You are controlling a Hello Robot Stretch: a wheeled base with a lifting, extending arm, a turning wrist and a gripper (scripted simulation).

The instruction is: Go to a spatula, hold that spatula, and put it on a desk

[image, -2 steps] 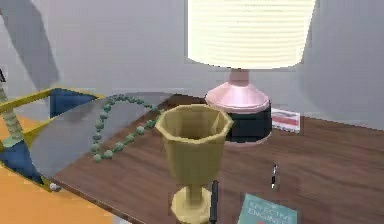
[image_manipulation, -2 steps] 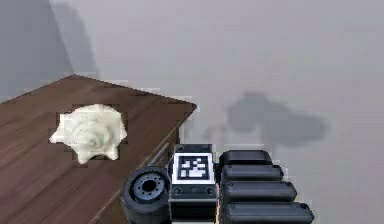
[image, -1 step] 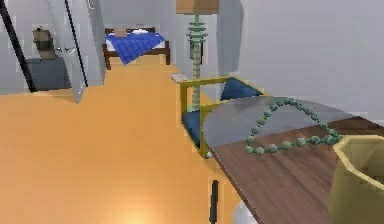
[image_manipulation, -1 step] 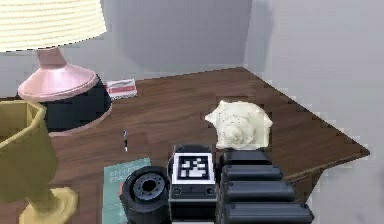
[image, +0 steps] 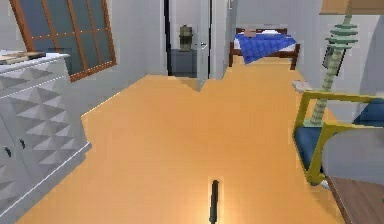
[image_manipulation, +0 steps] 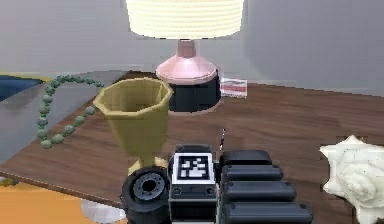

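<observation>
Orange flooring (image: 190,130) stretches ahead toward an open doorway, to the right of which a bed with a blue cover (image: 265,45) stands at the far end. A white panelled dresser (image: 35,120) lines the forward view's left near a brown-framed window (image: 65,35), while a yellow-framed chair with a blue seat (image: 325,135) sits at the right. A dark, slender object (image: 213,201) lies on the floor near the bottom edge; whether it is the spatula cannot be told from its shape.

Seen from the arm side, a brown wooden desk (image_manipulation: 290,120) carries several things:
- a lamp with a cream ribbed shade and pink base (image_manipulation: 187,60)
- an olive-gold goblet-shaped cup (image_manipulation: 135,115)
- a string of green beads (image_manipulation: 55,115)
- a small red-and-white flat item (image_manipulation: 233,88)
- a white seashell (image_manipulation: 355,175)

The robot's dark arm (image_manipulation: 255,190) rises from the bottom edge, and the pincer (image_manipulation: 150,187) sits low, just in front of the cup. With the cup behind it, it cannot be told whether the pincer holds anything, nor how its fingers are set.
</observation>
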